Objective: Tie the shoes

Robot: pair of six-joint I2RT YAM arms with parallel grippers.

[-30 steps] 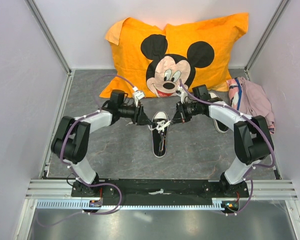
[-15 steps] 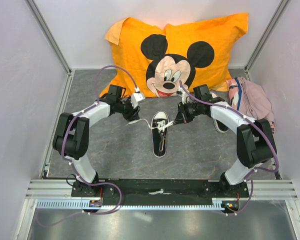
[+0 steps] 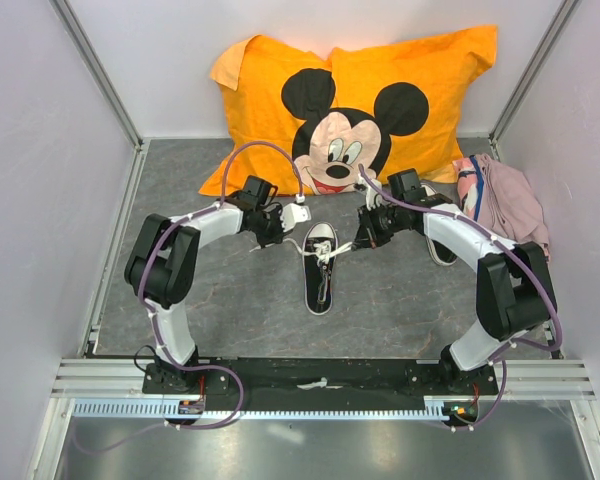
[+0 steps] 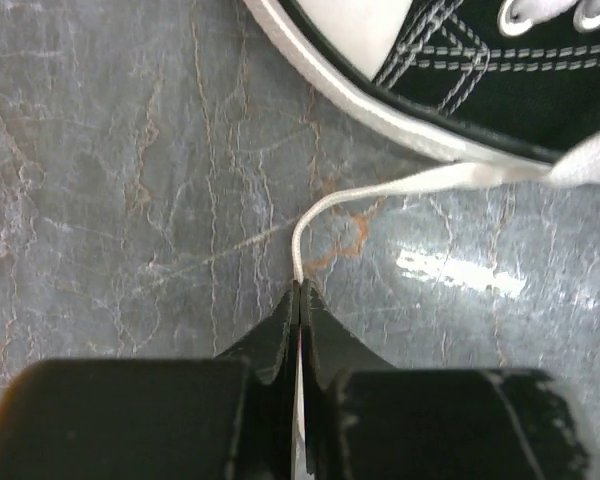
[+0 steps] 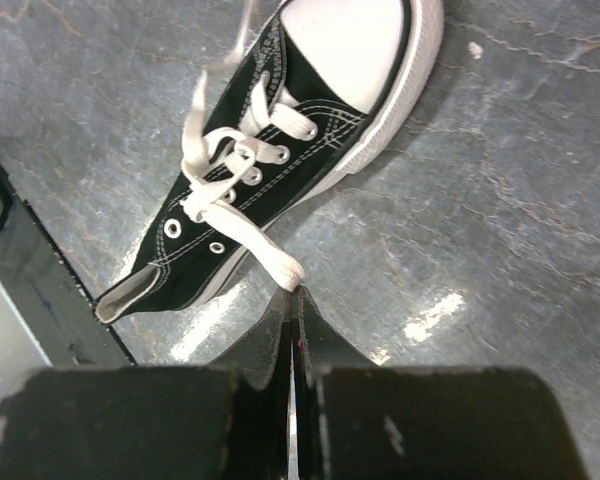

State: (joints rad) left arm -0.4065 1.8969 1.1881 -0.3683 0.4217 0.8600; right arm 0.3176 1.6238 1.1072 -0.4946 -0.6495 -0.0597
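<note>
One black sneaker [image 3: 320,272] with a white toe cap lies in the middle of the grey mat, toe toward the pillow. Its white laces are loose. My left gripper [image 3: 278,238] is just left of the toe, shut on a thin white lace [image 4: 380,193] that runs along the mat to the shoe [image 4: 480,60]. My right gripper [image 3: 356,243] is just right of the shoe, shut on the end of the other lace [image 5: 270,262], which leads up to the eyelets of the shoe [image 5: 280,150]. The second sneaker [image 3: 442,252] lies partly hidden under my right arm.
An orange Mickey Mouse pillow [image 3: 350,100] leans on the back wall. A pink cloth bundle [image 3: 505,200] sits at the right wall. Metal rails frame the mat on both sides.
My left gripper came down and shut on its lace with its wrist turned. The right gripper has barely moved and still holds its lace.
</note>
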